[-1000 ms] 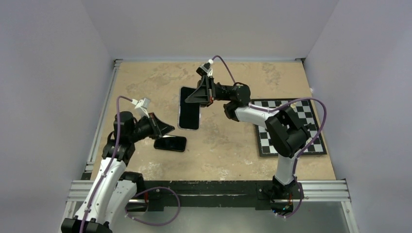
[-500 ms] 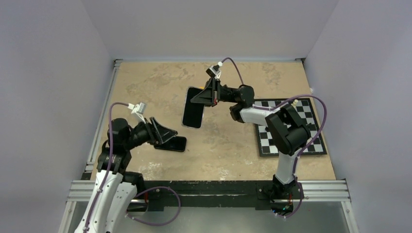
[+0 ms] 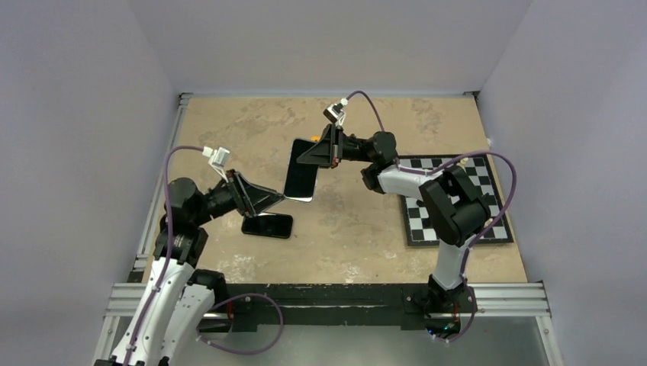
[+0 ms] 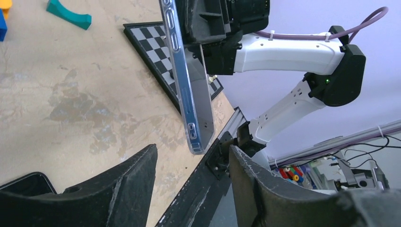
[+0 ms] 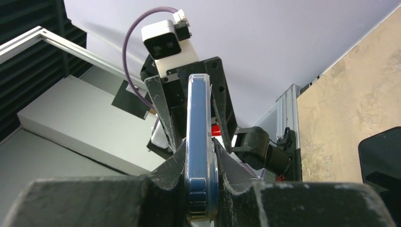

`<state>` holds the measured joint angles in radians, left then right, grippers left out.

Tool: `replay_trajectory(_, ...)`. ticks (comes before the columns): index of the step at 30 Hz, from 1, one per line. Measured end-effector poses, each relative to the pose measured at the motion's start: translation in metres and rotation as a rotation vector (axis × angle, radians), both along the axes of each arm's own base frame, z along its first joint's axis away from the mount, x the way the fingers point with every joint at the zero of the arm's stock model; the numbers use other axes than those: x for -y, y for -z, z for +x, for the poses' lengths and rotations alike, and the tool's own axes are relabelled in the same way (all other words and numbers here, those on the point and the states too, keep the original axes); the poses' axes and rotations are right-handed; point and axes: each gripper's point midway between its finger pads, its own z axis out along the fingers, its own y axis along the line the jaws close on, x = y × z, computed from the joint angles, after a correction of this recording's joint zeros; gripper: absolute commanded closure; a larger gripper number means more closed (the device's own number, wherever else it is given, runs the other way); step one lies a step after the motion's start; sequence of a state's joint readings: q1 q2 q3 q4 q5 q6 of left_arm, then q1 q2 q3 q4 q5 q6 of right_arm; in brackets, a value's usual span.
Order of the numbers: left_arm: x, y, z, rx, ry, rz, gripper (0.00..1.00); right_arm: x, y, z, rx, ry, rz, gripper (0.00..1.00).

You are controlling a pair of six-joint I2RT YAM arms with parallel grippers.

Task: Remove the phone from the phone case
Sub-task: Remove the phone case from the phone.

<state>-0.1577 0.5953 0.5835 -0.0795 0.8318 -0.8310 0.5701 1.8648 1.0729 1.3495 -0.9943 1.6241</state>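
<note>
Here, the right tool [image 3: 305, 158] is gripping the clear phone case [image 4: 191, 94] above the tabletop [image 3: 366, 221]. The left tool [image 4: 193, 156] is gaping around its corner, a dark phone [image 3: 267, 225] lying below.

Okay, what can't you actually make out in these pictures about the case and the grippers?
- Whether the phone case, clamped by the right gripper, holds a phone: it is edge-on in both wrist views and small in the top view.
- Black phone on the table: only a corner shows in each wrist view, cut by the frame edge and a finger of that view's own gripper.
</note>
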Motion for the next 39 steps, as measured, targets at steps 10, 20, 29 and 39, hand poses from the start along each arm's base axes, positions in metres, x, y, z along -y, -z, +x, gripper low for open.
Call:
replay_trajectory(10,0.01,-0.009,0.012,0.001,0.038,-0.005,0.63,0.0,-0.003,-0.001,0.014,0.009,-0.008,1.0)
replay_trajectory(20,0.016,-0.003,0.008,-0.015,0.092,0.008,0.95,0.001,-0.003,-0.002,0.041,0.018,-0.034,1.0)
replay_trajectory(29,0.023,-0.013,-0.004,0.061,0.215,-0.009,1.0,0.008,-0.019,-0.016,0.086,-0.043,0.013,1.0)
replay_trajectory(39,0.029,-0.042,-0.015,0.204,0.301,-0.077,1.0,0.007,-0.043,-0.023,0.055,-0.15,0.07,1.0)
